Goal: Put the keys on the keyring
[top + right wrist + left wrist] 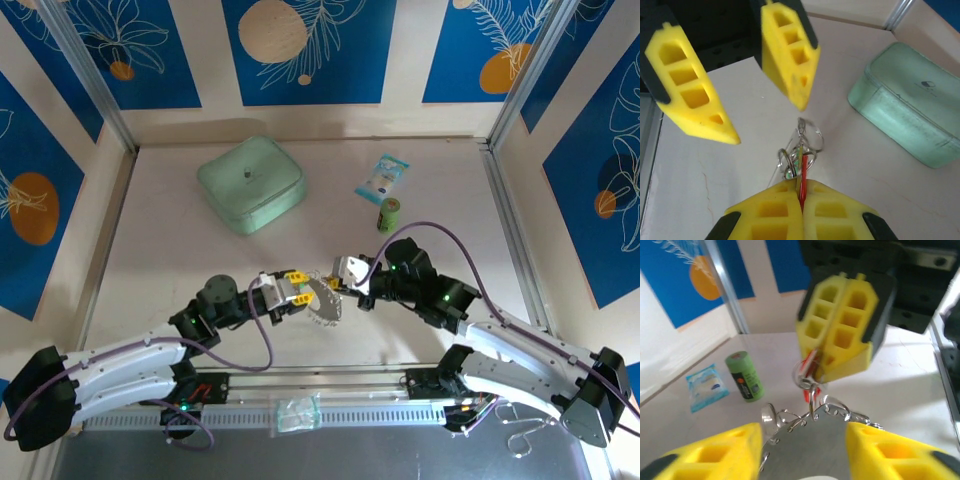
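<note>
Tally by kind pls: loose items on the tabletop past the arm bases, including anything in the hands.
mint-green pouch: 1
blue-and-white sachet: 1
green cylinder: 1
keyring: 1
keys: 2 (red, green)
Total: 6

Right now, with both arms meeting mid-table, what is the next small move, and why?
Probably lower the right end effector a little and let go. It is shut on the keys, whose small rings seem hooked into the fringe of the keyring, and the left end effector stands open beside them.
</note>
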Robot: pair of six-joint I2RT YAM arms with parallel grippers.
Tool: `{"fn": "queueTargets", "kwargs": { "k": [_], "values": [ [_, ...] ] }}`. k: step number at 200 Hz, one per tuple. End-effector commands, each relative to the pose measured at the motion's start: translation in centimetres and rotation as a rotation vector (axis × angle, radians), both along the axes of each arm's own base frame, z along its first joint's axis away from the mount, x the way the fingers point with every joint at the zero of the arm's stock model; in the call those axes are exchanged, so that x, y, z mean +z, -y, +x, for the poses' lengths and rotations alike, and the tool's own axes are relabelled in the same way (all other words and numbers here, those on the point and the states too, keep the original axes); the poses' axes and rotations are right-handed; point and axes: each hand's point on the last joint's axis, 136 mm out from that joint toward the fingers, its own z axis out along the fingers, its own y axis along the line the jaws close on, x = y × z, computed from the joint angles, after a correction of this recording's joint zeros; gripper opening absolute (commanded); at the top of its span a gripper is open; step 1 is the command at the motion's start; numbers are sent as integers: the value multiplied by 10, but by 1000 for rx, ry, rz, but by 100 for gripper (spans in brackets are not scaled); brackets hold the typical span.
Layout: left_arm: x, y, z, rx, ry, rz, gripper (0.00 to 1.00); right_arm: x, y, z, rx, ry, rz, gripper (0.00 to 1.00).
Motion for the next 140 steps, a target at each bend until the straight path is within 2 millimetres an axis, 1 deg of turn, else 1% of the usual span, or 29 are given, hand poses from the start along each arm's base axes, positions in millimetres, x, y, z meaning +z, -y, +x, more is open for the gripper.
{"fn": "queueTargets", "kwargs": {
  "k": [1, 10, 31, 44, 60, 73, 89, 107, 120, 133, 140],
  "values": [
    [22, -21, 22, 180, 14, -114, 57, 22, -2, 3, -1, 56, 10, 0],
    [28, -32, 31, 264, 4, -139, 61, 23, -3, 4, 1, 58, 4, 0],
    [38, -67, 55, 500, -19, -168, 67, 27, -11, 3, 20, 57, -3, 0],
    [46, -95, 66, 659, -17, -189, 69, 30, -20, 1, 43, 56, -5, 0],
    [54, -131, 73, 844, -9, -228, 71, 32, -34, -2, 75, 49, -2, 0],
    [58, -160, 74, 980, -8, -265, 73, 35, -50, -6, 110, 41, 12, 0],
    [63, -186, 71, 1086, -10, -309, 73, 41, -75, -11, 157, -2, 63, 0],
    [68, -205, 65, 1144, -17, -349, 73, 48, -106, -17, 209, -84, 143, 0],
    [71, -217, 61, 1186, -24, -373, 72, 49, -128, -19, 236, -141, 191, 0],
    [70, -231, 58, 1243, -35, -379, 72, 51, -144, -12, 225, -245, 279, 0],
    [69, -237, 56, 1271, -41, -379, 72, 47, -151, -8, 222, -316, 318, 0]
  ]
}}
